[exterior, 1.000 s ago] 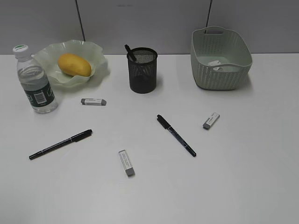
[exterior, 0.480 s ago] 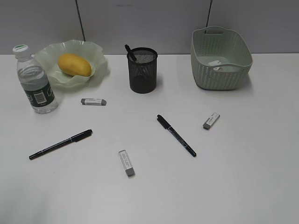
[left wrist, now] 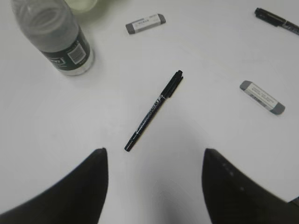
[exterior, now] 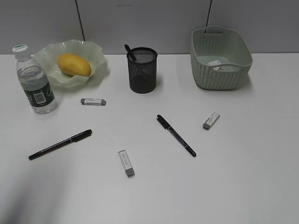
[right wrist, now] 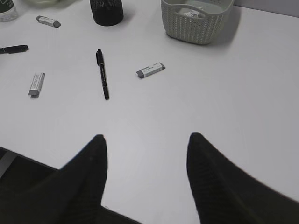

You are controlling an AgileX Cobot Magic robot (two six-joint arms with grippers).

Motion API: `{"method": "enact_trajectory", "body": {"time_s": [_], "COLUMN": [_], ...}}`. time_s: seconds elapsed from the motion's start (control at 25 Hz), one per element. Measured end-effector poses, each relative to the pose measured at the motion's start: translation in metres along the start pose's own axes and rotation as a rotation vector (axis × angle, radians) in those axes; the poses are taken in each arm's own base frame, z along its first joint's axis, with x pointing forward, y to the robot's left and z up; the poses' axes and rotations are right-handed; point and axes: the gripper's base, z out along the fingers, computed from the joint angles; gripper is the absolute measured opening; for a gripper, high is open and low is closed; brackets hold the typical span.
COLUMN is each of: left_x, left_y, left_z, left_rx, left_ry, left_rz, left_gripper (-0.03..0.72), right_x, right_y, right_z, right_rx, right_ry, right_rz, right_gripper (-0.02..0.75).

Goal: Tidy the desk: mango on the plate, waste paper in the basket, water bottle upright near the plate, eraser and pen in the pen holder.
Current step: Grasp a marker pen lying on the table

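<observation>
Two pens [exterior: 60, 144] [exterior: 176, 135] and three erasers [exterior: 93, 101] [exterior: 126, 163] [exterior: 211, 120] lie loose on the desk [exterior: 243, 168]. At ten o'clock the mango [exterior: 74, 64] sits in the plate [exterior: 96, 53], bottle [exterior: 35, 80] upright beside it. Paper [exterior: 217, 65] lies in the basket [exterior: 219, 77] at two, holder [exterior: 142, 70] at twelve. Left gripper [left wrist: 153, 161] and right gripper [right wrist: 145, 145] both hang spread, empty.

A grey panelled partition wall [exterior: 140, 23] stands behind the large plain white tabletop [exterior: 243, 177], split by dark vertical seams. Soft, even light casts faint shadows on that tabletop.
</observation>
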Motion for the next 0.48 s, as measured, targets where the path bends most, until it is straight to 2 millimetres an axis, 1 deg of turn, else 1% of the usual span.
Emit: {"method": "enact_trajectory", "body": {"time_s": [0.24, 0.28, 0.36, 0.48], "left_x": [-0.041, -0.046, -0.057, -0.070], "left_y": [0.009, 0.010, 0.009, 0.000], "left_z": [0.057, 0.068, 0.087, 0.114], "left_rx": [0.082, 0.098, 0.123, 0.148], "left_ry": [0.209, 0.245, 0.294, 0.342], "left_rz": [0.030, 0.034, 0.051, 0.099], "left_gripper": [0.484, 0.484, 0.485, 0.485], "right_x": [0.000, 0.000, 0.000, 0.000], "right_y": [0.000, 0.000, 0.000, 0.000], "right_z": [0.000, 0.000, 0.000, 0.000], "right_rx": [0.001, 0.001, 0.001, 0.001], "right_ry": [0.000, 0.000, 0.000, 0.000], "right_rz": [0.000, 0.000, 0.001, 0.003], "right_gripper": [0.439, 0.439, 0.439, 0.439]}}
